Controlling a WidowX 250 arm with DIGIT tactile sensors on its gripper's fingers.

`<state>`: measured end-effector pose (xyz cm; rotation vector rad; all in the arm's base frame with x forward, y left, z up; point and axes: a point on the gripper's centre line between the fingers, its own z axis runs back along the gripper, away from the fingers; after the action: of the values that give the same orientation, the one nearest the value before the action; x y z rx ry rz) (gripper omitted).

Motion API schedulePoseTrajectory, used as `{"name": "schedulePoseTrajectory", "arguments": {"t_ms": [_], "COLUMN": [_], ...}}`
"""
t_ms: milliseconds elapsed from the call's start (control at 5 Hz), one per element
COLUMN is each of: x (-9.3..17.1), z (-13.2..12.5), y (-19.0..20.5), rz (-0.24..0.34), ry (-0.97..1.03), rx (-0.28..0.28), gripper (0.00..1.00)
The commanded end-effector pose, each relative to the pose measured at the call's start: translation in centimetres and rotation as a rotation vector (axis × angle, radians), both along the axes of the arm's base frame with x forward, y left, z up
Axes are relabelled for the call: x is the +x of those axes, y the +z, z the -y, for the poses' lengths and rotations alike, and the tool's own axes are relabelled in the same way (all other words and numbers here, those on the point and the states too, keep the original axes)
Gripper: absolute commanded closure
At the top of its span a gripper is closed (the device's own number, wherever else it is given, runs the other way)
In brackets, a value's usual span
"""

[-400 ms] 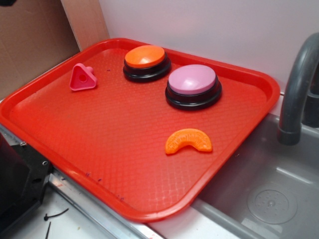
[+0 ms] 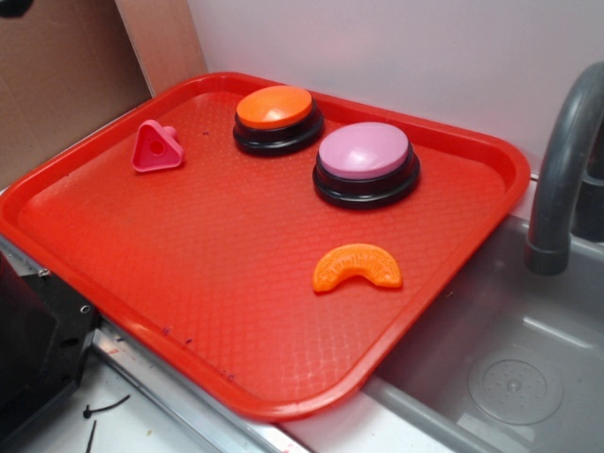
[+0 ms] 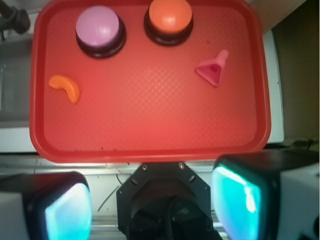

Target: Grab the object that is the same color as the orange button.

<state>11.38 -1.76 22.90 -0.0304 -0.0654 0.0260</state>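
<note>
a red tray [image 2: 142,274] is seen resting partly over a grey sink [image 2: 510,368], with a grey faucet [image 2: 557,179] at the right. the orange crescent [image 2: 358,266] lies flat on the tray's near right part, apart from everything else. the orange button [image 2: 275,117] sits at the far edge, just left of the pink button [image 2: 365,162]. a pink triangular piece [image 2: 156,148] is set at the far left. in the wrist view the hand [image 3: 150,202] is held spread wide, empty, above the tray's edge, well apart from the crescent.
</note>
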Motion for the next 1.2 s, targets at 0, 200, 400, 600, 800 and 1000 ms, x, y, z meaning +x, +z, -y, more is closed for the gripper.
{"name": "schedulePoseTrajectory", "arguments": {"t_ms": [0, 200, 400, 600, 800, 1000], "x": [3.3, 5.6, 7.0, 8.3, 9.9, 11.2], "z": [1.9, 3.6, 5.2, 6.9, 8.8, 10.0], "y": [-1.7, -4.1, -6.7, -9.0, -11.9, -14.0], "rz": [0.036, 0.063, 0.077, 0.127, 0.168, 0.162], "ry": [-0.199, -0.345, -0.36, -0.474, -0.505, -0.489], "rx": [0.064, 0.059, 0.106, 0.073, 0.058, 0.069], "gripper": [0.0, 0.0, 0.0, 0.0, 0.0, 0.0]}}
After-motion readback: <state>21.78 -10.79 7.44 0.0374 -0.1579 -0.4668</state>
